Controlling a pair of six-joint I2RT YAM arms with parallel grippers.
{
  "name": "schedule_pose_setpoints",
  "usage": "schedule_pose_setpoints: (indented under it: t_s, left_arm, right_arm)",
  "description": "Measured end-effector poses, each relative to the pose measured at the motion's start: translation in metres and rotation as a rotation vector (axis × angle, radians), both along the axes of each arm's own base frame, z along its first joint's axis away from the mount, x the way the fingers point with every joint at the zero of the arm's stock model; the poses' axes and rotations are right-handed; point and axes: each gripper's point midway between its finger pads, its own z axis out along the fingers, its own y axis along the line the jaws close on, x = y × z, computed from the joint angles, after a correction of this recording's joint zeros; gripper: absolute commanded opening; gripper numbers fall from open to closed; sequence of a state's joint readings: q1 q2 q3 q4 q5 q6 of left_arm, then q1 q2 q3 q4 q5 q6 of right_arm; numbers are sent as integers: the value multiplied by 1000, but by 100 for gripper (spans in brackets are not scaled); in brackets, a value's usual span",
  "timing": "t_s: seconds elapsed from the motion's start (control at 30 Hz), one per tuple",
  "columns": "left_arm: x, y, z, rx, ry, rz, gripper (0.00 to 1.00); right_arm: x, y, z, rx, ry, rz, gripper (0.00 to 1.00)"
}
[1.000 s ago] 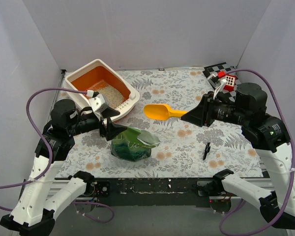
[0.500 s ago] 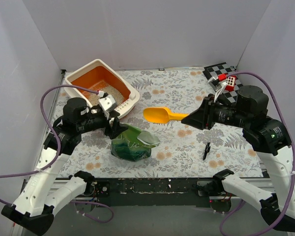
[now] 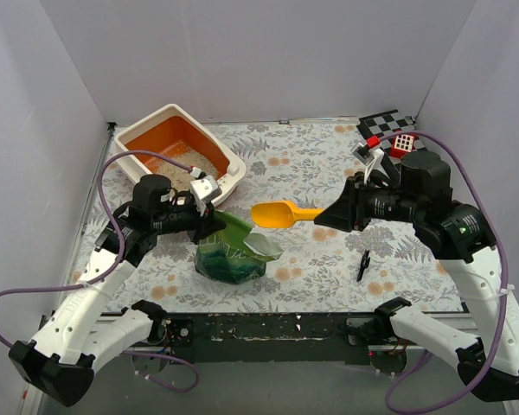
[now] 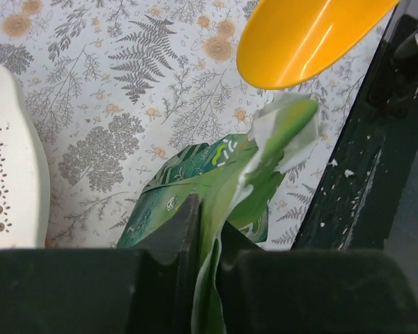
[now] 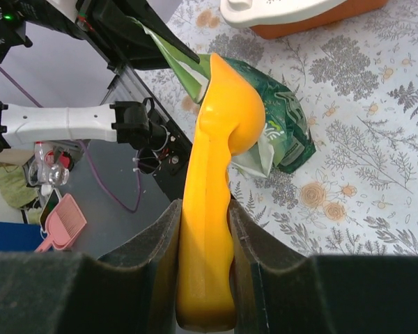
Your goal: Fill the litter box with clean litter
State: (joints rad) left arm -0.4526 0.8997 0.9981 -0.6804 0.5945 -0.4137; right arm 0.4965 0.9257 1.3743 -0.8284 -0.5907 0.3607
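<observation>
The litter box (image 3: 235, 166), a cream-rimmed tray with an orange basin, stands at the back left; clean litter (image 3: 197, 169) lies in its near corner. A glossy green bag (image 3: 233, 252) stands in front of it. My left gripper (image 3: 214, 223) is shut on the bag's upper edge; the left wrist view has the green film (image 4: 230, 177) pinched between the jaws of that gripper (image 4: 207, 233). My right gripper (image 3: 323, 215) is shut on the handle of a yellow scoop (image 3: 273, 213), whose bowl hangs just beside the bag's open top (image 5: 265, 149). The scoop (image 5: 212, 209) looks empty.
A checkered board with a red block (image 3: 391, 134) sits at the back right. A small black item (image 3: 363, 264) lies on the floral table near the front right. White walls close three sides. The litter box rim (image 4: 14, 174) is close on the left.
My left gripper moved down to the bag's top edge and shut on it. The right arm carried the scoop a little lower.
</observation>
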Motion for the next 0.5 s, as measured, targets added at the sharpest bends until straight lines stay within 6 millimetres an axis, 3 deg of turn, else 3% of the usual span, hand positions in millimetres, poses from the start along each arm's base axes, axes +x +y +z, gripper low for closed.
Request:
schedule_pose_setpoints:
  t_s: [0.5]
  left_arm:
    - [-15, 6, 0, -54, -4, 36, 0]
  right_arm:
    - [-9, -3, -42, -97, 150, 32, 1]
